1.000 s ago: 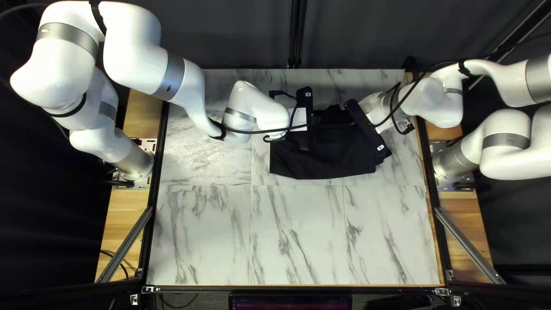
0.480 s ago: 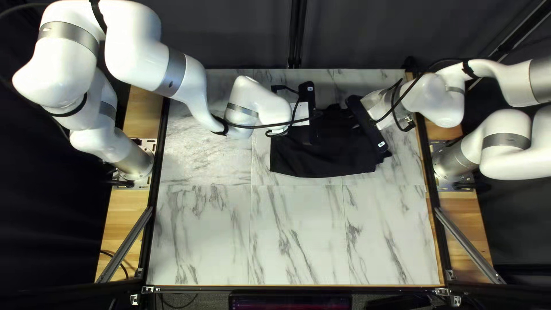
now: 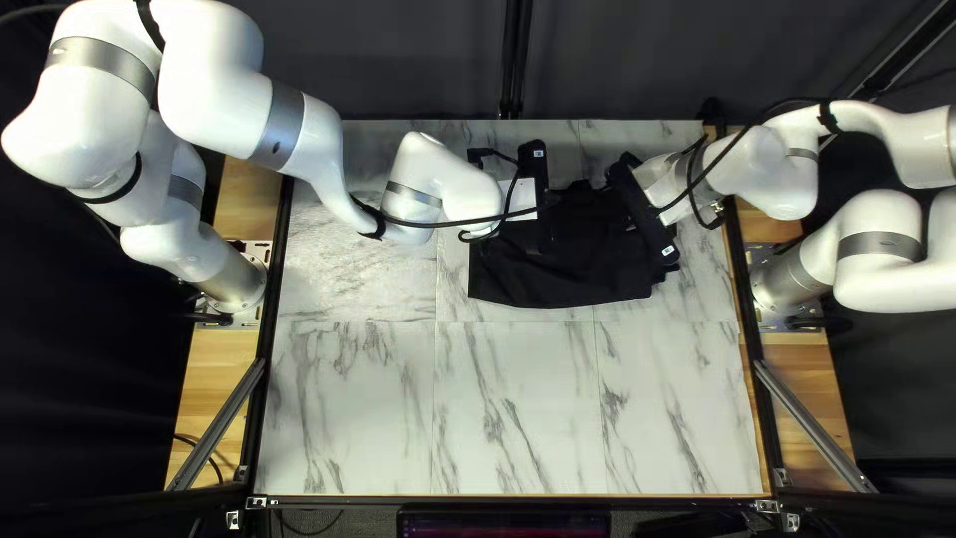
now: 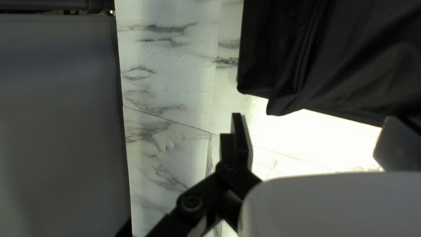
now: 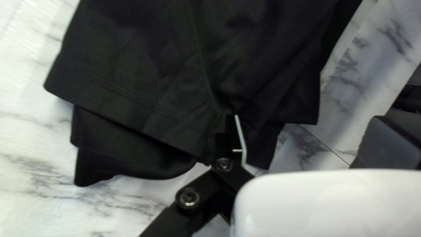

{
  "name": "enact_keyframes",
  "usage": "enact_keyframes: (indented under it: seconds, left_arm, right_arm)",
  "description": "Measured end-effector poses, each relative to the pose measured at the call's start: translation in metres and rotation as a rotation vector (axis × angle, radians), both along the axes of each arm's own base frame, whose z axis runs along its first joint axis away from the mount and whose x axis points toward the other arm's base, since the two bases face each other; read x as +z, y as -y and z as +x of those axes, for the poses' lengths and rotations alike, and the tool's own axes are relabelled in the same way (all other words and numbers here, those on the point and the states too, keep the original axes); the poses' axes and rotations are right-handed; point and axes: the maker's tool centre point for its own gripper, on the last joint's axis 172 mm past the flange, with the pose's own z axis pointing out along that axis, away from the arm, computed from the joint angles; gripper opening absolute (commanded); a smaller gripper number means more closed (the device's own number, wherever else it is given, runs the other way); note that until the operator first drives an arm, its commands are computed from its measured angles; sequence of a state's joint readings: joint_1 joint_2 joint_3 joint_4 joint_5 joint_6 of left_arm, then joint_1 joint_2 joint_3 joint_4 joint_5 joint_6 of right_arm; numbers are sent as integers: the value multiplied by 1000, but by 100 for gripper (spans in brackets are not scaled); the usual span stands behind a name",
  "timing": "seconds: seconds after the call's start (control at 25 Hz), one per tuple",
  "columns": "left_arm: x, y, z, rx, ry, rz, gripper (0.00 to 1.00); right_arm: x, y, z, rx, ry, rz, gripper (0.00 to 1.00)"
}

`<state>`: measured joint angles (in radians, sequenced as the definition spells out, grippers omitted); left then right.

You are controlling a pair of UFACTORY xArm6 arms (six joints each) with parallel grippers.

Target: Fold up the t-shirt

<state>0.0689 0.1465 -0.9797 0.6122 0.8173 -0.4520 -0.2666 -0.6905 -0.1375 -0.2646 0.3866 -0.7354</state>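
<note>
Got the black t-shirt [image 3: 578, 274] on the table's [image 3: 349, 399] far half, right of middle in the top left view. Covering part of it with the left gripper [image 3: 536, 224] and the right gripper [image 3: 642, 214]; can't tell how wide or narrow either claw is. Also blocking the view with a black cable [image 3: 448, 223] looped across the left wrist. Passing the dark curtain [image 3: 418, 60] behind, metal braces [image 3: 812, 423] at both sides, a monitor [image 3: 503, 524] below the near edge. Shifted the right gripper slightly rightward since the last frame; left the t-shirt nearly in place. Seeing smooth cloth in uneven, overlapping layers, double-stitched at a hem, over glossy, grey-veined marble patterning.
</note>
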Motion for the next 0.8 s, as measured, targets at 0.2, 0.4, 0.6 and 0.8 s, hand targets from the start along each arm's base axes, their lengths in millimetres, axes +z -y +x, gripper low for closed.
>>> enact_keyframes:
  seconds: [0.2,0.4,0.6,0.8]
  left_arm:
    - [-20,-11,4,-8,0,-20,100]
    - [-37,-23,-2,-12,-13,-43,89]
    - [-49,-35,-4,-17,-26,-58,0]
    - [-52,-41,-4,-21,-32,-65,0]
  right_arm:
    - [26,-10,-17,-22,-15,-23,100]
    - [39,-18,-22,-36,-23,-45,100]
    - [37,-20,-23,-39,-25,-53,100]
    - [36,-22,-22,-39,-26,-56,100]
